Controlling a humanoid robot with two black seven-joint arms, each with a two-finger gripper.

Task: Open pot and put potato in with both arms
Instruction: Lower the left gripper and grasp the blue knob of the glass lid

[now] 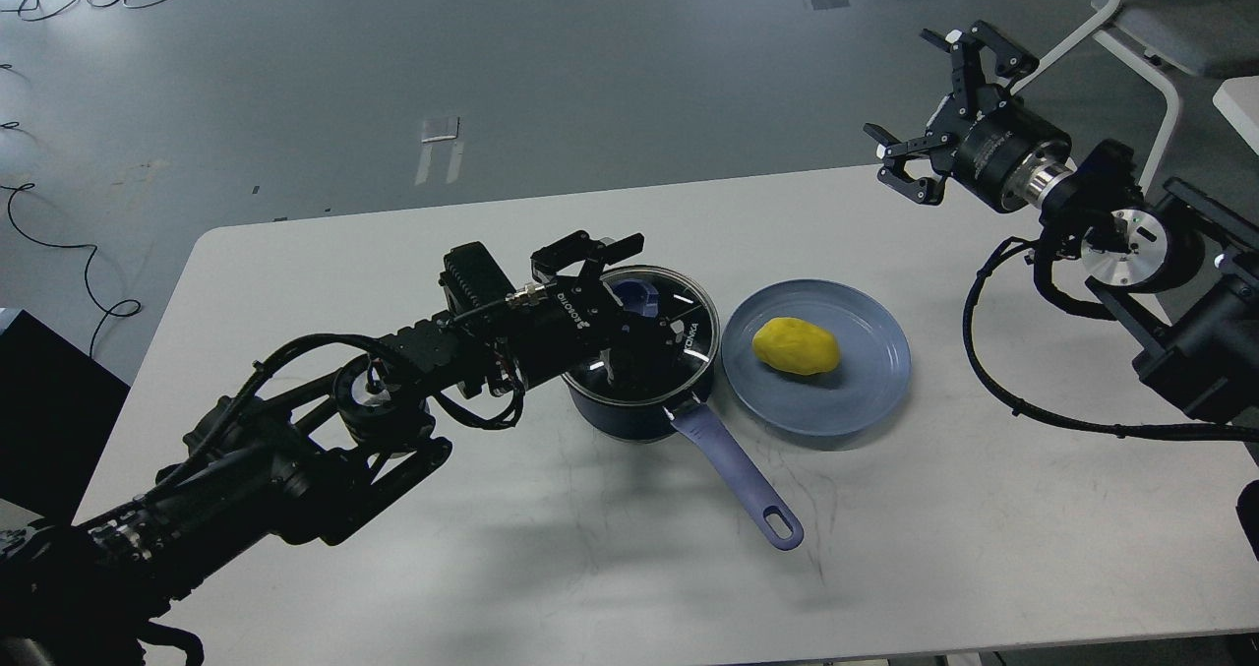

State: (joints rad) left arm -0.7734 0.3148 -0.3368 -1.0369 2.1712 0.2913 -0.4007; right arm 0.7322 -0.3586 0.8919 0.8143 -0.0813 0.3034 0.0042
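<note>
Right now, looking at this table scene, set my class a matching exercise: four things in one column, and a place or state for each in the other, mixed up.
Column 1:
1. potato
2. lid
3. right gripper
4. pot handle

Column 2:
A. open, raised beyond the table's far edge
B. on the pot, under the left gripper
C. lying on the blue plate
D. pointing toward the near table edge

Pairs: 1-C, 2-B, 3-A, 4-D

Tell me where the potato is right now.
In the head view, the yellow potato lies on the blue plate, right of centre on the white table, just right of the lidded pot.
</note>
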